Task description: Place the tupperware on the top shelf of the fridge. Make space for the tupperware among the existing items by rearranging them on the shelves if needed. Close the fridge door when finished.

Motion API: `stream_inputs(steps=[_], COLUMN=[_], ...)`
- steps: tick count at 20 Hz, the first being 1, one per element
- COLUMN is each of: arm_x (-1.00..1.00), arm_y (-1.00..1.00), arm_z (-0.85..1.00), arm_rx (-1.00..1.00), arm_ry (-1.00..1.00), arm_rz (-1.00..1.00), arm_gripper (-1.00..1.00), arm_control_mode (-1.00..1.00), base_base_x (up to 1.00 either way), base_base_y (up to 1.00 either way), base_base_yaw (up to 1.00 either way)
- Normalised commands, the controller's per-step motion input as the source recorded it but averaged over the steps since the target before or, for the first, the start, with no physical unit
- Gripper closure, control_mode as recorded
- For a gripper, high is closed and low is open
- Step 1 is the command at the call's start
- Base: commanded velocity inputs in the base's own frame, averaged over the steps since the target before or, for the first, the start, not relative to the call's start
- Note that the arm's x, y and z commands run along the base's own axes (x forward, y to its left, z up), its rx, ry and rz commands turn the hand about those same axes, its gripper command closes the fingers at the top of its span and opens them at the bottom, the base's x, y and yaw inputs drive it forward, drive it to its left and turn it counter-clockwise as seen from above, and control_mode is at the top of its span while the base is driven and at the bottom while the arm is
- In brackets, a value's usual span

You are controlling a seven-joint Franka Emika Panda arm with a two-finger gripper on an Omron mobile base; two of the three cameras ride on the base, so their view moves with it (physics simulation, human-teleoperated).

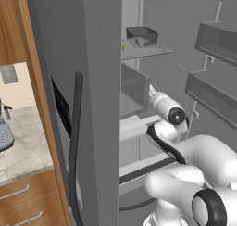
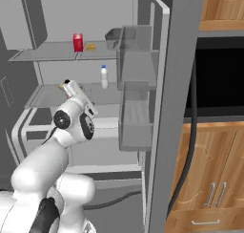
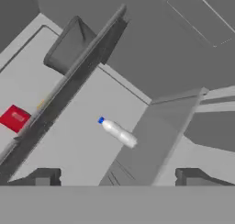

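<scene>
In the left base view the marble bench point(image 1: 23, 141) sits at nine o'clock beside the fridge point(image 1: 88, 58), whose open left door with its dark handle stands at the centre. At three o'clock of that door the white arm rises from five o'clock and reaches forward into the open compartment, wrist level with the lower shelf. The tupperware point(image 1: 142, 34), a dark grey lidless tub, rests at twelve o'clock on the top shelf point(image 1: 152, 49), near its back edge.

In the right base view the arm climbs from seven o'clock, its hand pointing up toward ten o'clock over the lower shelf. On the top shelf the small red box point(image 2: 77, 42) and the yellowish piece point(image 2: 90, 47) stand just beside each other; bare panel lies between them and the tupperware point(image 2: 113, 37) at their three o'clock, against the shelf's right end. The white bottle point(image 2: 104, 77) stands upright on the lower shelf, with free panel on both sides.

In the hand view the pincer point(image 3: 117, 177) is spread wide and empty, fingertips point(image 3: 43, 177) at the bottom, the white bottle between and beyond them.
</scene>
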Motion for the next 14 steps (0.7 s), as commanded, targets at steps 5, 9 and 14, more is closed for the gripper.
stream_inputs(steps=[5,9,14], arm_x=[-0.79,-0.11,-0.20], arm_y=[0.29,0.00,0.14], arm_z=[0.67,0.98,-0.08], arm_rx=[-0.23,-0.10,-0.42], arm_ry=[0.61,0.61,0.41], arm_rz=[0.34,0.18,0.14], arm_gripper=[-1.00,-1.00,-1.00], arm_control_mode=[-1.00,-1.00,-1.00], base_base_x=[0.00,0.00,0.00], base_base_y=[0.00,0.00,0.00], base_base_yaw=[0.00,0.00,0.00])
